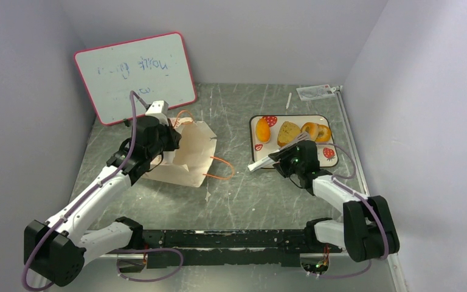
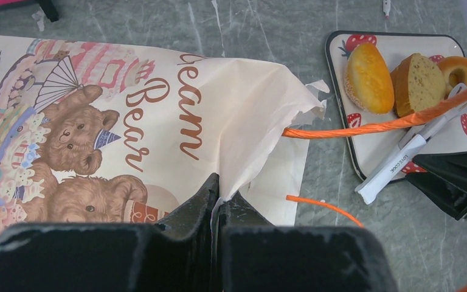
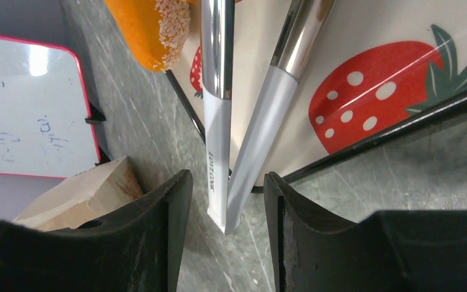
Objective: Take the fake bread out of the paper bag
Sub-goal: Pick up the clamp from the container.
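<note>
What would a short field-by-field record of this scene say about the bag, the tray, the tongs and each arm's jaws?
bag: paper bag on its side, bear print up
tray: strawberry tray holds oval roll, speckled loaf chunk, ring bagel
tool: white-handled tongs across the tray's edge
left gripper: jaws shut on the bag's edge
right gripper: jaws open, flanking the tongs' handles

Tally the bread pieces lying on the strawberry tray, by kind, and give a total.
Oval roll: 1
Loaf chunk: 1
Ring bagel: 1 clearly seen; from overhead it could be 2 overlapping, too blurred to tell
Total: 3 for certain, all on the tray
</note>
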{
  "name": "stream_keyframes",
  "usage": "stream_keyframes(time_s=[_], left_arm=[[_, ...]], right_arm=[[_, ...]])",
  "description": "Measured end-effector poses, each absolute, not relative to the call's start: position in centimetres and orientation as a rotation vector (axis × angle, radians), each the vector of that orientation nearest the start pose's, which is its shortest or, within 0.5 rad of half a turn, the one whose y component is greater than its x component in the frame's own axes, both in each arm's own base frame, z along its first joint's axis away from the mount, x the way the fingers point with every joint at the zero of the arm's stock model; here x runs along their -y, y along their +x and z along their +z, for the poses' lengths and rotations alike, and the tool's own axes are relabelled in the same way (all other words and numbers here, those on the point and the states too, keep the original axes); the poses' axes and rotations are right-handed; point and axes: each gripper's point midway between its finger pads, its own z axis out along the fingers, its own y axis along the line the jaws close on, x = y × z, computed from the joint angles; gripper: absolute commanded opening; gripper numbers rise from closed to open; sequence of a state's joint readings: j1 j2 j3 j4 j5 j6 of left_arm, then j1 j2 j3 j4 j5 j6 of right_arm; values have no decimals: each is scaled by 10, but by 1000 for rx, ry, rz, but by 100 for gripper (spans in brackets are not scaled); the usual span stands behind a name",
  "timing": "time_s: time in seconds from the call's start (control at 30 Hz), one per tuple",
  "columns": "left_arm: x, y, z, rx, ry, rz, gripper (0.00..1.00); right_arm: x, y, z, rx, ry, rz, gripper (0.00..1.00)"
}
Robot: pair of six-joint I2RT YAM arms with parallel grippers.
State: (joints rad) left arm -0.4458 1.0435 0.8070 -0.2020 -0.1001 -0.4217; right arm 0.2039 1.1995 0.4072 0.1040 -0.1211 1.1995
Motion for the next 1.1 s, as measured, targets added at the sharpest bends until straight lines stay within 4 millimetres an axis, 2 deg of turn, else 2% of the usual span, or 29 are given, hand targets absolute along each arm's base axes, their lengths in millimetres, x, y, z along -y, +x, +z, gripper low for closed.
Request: stream_keyframes(time_s=[0.37,0.5,0.63,0.9,1.1], left_arm=[[149,315,203,-2035,-29,-445,7],[148,313,203,-2034,-21,-440,7],[148,313,204,-2032,-14,-435,7],[147,311,206,-2029,-8,-433,7],[146,310,207,-2027,-11,-435,7]], right_arm=[[-133,312,52,-2119,1039,878,46],[-138,316,50,-2114,1019,888,38],[-142,317,47,-2117,1003,889,26],[-145,313,55,-2102,951,877,17],[-142,309,67,-2081,926,872,14]])
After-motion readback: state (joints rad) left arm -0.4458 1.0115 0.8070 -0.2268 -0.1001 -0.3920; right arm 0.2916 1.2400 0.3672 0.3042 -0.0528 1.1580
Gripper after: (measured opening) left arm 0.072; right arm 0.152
